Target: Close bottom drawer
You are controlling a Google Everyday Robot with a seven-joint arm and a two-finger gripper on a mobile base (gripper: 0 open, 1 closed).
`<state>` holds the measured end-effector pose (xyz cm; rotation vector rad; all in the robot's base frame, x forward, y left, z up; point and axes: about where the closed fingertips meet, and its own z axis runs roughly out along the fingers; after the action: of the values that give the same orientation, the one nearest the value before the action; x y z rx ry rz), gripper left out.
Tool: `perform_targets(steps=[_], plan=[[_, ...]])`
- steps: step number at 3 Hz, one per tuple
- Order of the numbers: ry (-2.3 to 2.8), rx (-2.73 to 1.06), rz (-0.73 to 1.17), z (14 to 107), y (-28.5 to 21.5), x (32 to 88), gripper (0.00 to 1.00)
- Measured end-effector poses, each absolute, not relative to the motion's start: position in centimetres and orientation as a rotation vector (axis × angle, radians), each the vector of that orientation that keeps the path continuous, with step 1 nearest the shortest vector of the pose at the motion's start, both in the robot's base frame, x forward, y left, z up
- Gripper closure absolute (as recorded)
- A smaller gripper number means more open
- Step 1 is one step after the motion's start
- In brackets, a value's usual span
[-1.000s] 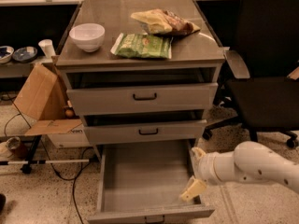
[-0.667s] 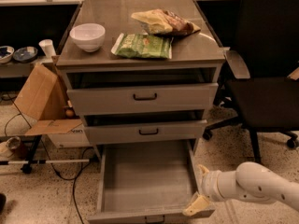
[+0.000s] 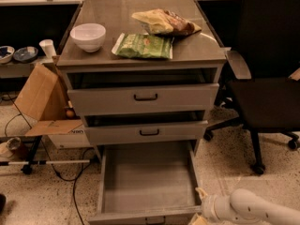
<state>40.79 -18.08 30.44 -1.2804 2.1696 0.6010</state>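
Speckled floor (image 3: 225, 168) surrounds the grey cabinet (image 3: 117, 20). A black office chair (image 3: 272, 93) stands right of it, an open cardboard box (image 3: 40, 97) left, a pale counter (image 3: 28, 0) behind. The gripper (image 3: 200, 205) sits low by its front-right corner.

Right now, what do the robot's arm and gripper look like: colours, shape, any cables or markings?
The arm is a smooth, rounded white tube with a ringed wrist collar. Its gripper, at the front right corner of the grey metal bottom drawer, has pale cream-yellow fingers. No cables are visible, but the tube has a few small dark dots.

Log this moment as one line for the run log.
bottom drawer: pulled out | gripper: at its front right corner, fingers open | contact: cannot tell | task: not done
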Motion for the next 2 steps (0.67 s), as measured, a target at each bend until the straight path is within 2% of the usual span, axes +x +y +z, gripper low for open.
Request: perform_targets(steps=[1, 2], plan=[[2.205, -1.227, 0.684, 23.5, -18.5, 37.4, 0.19], [2.213, -1.149, 0.735, 20.2, -19.2, 34.7, 0.42]])
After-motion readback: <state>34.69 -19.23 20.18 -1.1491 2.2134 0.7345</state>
